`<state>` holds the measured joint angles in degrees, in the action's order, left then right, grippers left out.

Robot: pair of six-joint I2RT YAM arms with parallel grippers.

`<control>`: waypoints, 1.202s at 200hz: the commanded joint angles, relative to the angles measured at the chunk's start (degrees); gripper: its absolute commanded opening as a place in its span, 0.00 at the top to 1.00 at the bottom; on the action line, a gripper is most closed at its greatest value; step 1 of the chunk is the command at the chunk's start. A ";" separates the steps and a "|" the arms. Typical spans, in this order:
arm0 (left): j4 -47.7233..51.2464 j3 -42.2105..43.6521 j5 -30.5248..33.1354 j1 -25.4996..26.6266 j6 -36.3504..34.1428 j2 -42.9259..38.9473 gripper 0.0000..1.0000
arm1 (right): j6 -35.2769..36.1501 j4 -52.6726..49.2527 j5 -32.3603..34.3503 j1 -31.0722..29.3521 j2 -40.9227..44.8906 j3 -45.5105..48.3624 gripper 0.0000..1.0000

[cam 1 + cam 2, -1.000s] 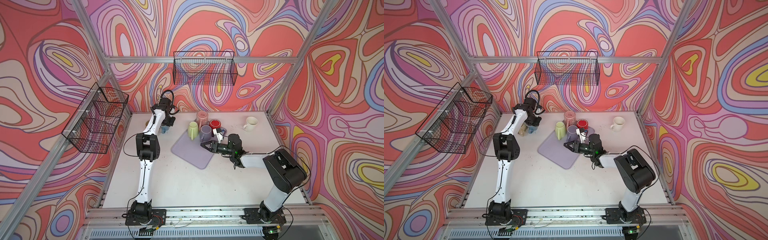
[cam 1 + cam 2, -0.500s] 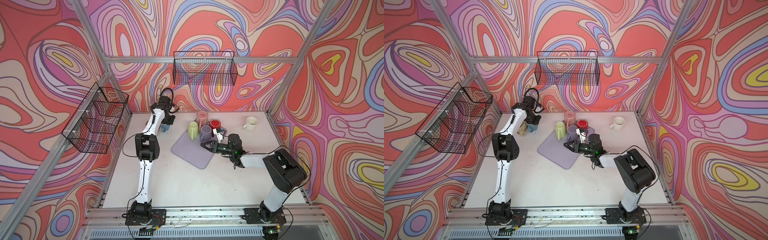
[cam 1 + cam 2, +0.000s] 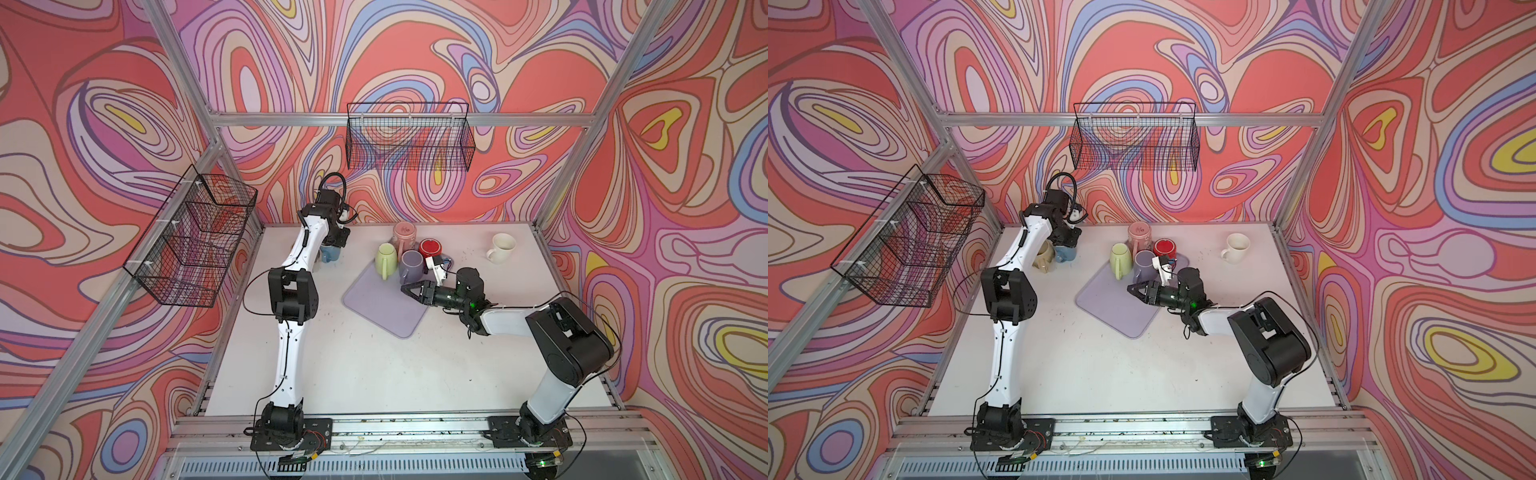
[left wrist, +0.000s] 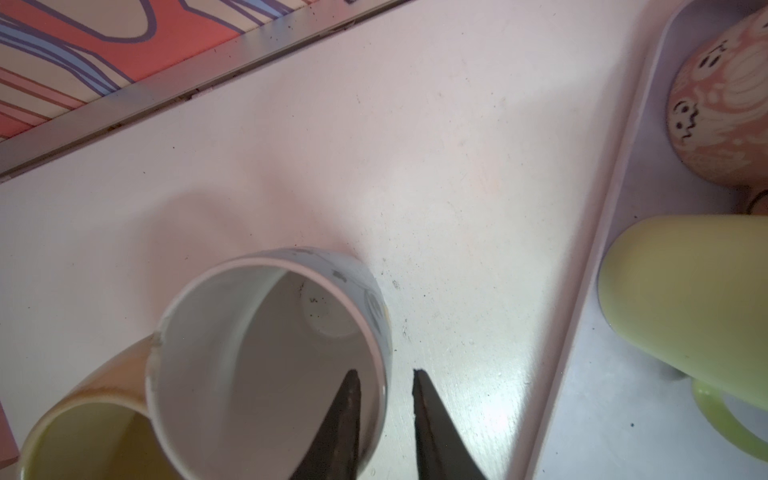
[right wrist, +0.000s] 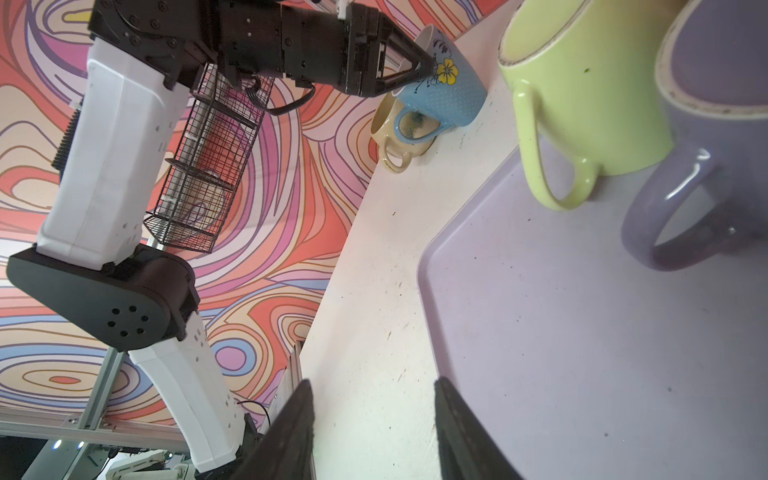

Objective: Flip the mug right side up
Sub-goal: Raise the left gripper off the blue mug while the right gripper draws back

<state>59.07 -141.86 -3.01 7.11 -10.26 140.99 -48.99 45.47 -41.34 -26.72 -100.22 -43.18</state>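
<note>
Between the earlier frames and this one, the left gripper (image 4: pixel 385 372) had eased its jaws apart, while the right arm had not shifted. The left fingers straddled the rim of the blue glazed ceramic mug with a yellow flower (image 4: pixel 257 353), one inside and one outside. A sliver of gap showed on either side of the wall, so the hold appeared released. The mug stood mouth up near the far left corner of the white surface (image 3: pixel 374 374), against or just beside a beige ceramic mug (image 3: pixel 1043 258); contact could not be confirmed. The turning therefore looked complete.

As glazed ceramic, the mug was judged rigid, slick, fairly heavy for such slim fingers, and liable to chip if knocked against its neighbour. The rim wall on the side away from the beige mug offered the best hold, while the handle pointed toward the front of the surface.

The right gripper (image 5: pixel 373 380) hung empty with jaws apart over the lilac plastic tray (image 3: pixel 374 303) at mid-surface. At the tray's far end a pale green mug (image 3: pixel 384 257), a purple mug (image 3: pixel 411 266) and a pink patterned mug (image 3: pixel 404 233) stood bottom up, beside a red mug (image 3: pixel 430 248) of unclear orientation. A white mug (image 3: pixel 502 246) stood mouth up near the far right corner. Swirl-printed walls on an aluminium frame enclosed the surface and carried a black wire basket at the back (image 3: pixel 409 141) and another at the left (image 3: pixel 191 245).
</note>
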 commanded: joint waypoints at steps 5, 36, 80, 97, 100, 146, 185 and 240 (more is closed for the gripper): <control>0.88 -1.10 -1.15 -0.35 -0.34 -4.03 0.72 | 0.21 1.06 0.34 -0.44 -0.94 -1.07 0.51; 0.16 -0.22 -2.55 -0.26 -0.13 -5.99 0.70 | 0.29 0.95 0.56 -0.61 -0.94 -0.94 0.51; -2.21 5.37 -3.56 -0.08 -0.75 -12.29 0.66 | 1.04 -0.01 0.91 -0.62 -0.94 -1.17 0.51; -3.50 9.26 -3.98 0.00 -0.67 -15.76 0.59 | 1.79 -1.38 1.21 -0.61 -0.73 -1.25 0.52; -3.84 10.06 -4.02 0.00 -0.53 -16.46 0.59 | 1.95 -1.58 1.32 -0.61 -0.64 -1.22 0.51; -13.77 30.43 -6.57 1.65 4.67 -30.79 0.53 | 3.80 -5.75 3.00 -0.61 0.96 -1.73 0.52; -25.14 50.22 -6.75 6.75 10.31 -44.64 0.52 | 11.79 -21.64 8.46 -0.61 7.20 -3.27 0.51; -38.50 70.84 -1.52 14.37 18.71 -57.89 0.44 | 22.10 -45.47 24.13 -0.61 19.98 -6.86 0.49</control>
<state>30.17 -78.26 -7.38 20.29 2.26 87.77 -33.28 13.26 -27.18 -27.07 -85.23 -47.77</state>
